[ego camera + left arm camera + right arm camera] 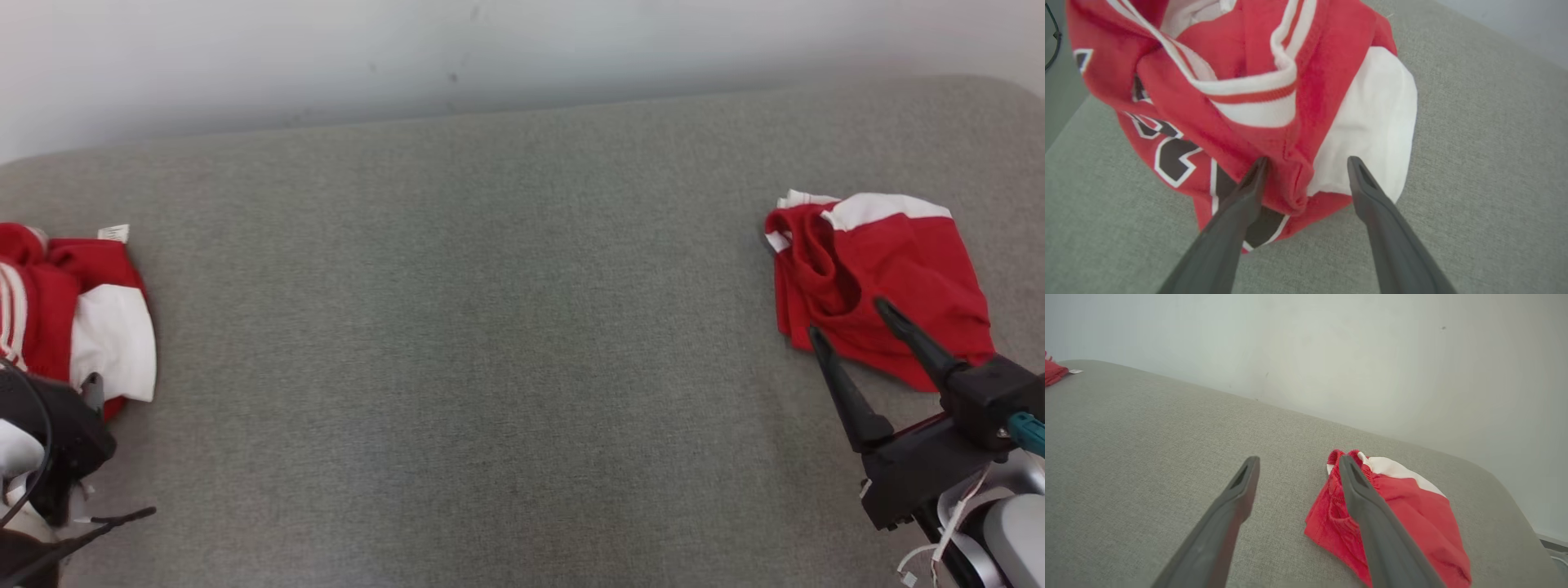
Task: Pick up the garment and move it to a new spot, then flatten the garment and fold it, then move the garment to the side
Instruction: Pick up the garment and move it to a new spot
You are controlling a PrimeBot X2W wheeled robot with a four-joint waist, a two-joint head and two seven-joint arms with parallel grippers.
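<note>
Grey pad [490, 327] under us: we've got the L gripper [1307, 161] spread open, tips over the crumpled red-white jersey [1241, 122] at the pad's left edge. R gripper [1298, 458] open too, holding nothing, by the red shorts [1412, 506] far right; pale wall [490, 49] behind.

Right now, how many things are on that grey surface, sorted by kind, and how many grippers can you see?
Crumpled red-and-white jersey: 1
Folded red shorts with a white band: 1
Grippers: 2, the left gripper and the right gripper, both open
Total: 4
</note>
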